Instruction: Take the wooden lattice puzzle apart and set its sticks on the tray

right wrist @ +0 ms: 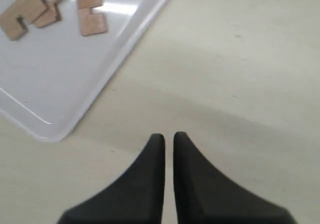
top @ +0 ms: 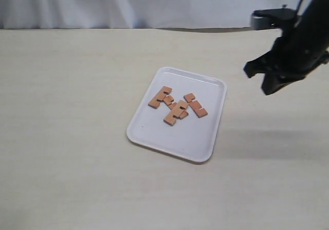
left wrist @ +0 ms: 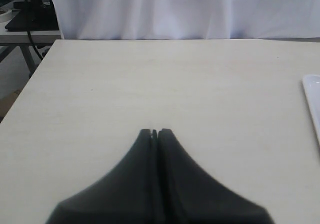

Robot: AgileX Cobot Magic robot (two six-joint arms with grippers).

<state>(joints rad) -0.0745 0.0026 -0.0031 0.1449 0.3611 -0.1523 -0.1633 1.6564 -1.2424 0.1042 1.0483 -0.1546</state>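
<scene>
No assembled lattice puzzle shows; several reddish-brown notched sticks (top: 177, 110) lie loose and flat in the middle of the white tray (top: 195, 137), some overlapping. In the right wrist view part of the tray (right wrist: 75, 93) and several of the sticks (right wrist: 90, 8) appear at one side. My right gripper (top: 258, 81) hangs above the table to the right of the tray; its fingers (right wrist: 169, 136) stand nearly together with only a thin slit and nothing between them. My left gripper (left wrist: 155, 132) is shut and empty over bare table, with the tray's rim (left wrist: 312, 98) just in sight. The left arm is outside the exterior view.
The beige table (top: 67, 111) stretches around the tray. A white curtain (top: 128, 3) hangs behind its far edge. In the left wrist view, the table's side edge (left wrist: 30, 78) and dark equipment (left wrist: 30, 13) beyond it are visible.
</scene>
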